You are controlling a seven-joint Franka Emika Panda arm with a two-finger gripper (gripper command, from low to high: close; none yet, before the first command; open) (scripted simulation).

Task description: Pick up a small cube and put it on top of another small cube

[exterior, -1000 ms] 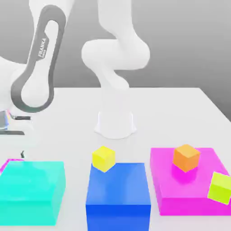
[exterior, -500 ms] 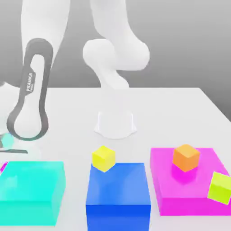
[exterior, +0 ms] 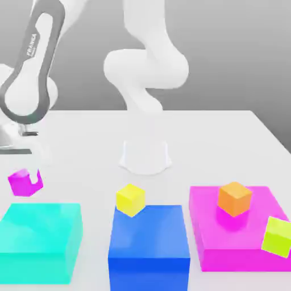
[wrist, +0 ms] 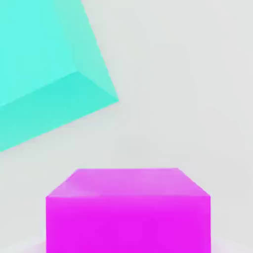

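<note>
at the exterior view's left, the small magenta cube (exterior: 24, 182) is seen held off the white table (exterior: 227, 142), gripped between the fingers of the gripper (exterior: 28, 181), which are closed against its sides; one pale finger (exterior: 38, 165) is visible against the cube's side nearer the exterior view's right. the cube is tilted slightly and hangs above the table just behind the far edge of the cyan block (exterior: 40, 241), apart from it. in the hand view the magenta cube (wrist: 128, 210) is shown close up, with its top face and one side face visible, and a corner of the cyan block (wrist: 44, 69) is seen beyond it over the pale table surface (wrist: 188, 89). in the middle of the exterior view a blue block (exterior: 149, 238) is set on the table, and a small yellow cube (exterior: 131, 199) rests on its far corner toward the exterior view's left, tilted. at the exterior view's right a big flat magenta block (exterior: 210, 250) lies on the table; a small orange cube (exterior: 234, 198) sits on its top, and a yellow-green cube (exterior: 277, 237) is placed at its corner nearest the exterior view's right, tilted. the arm's white base (exterior: 145, 156) stands behind the blue block, well apart from the held cube.
</note>
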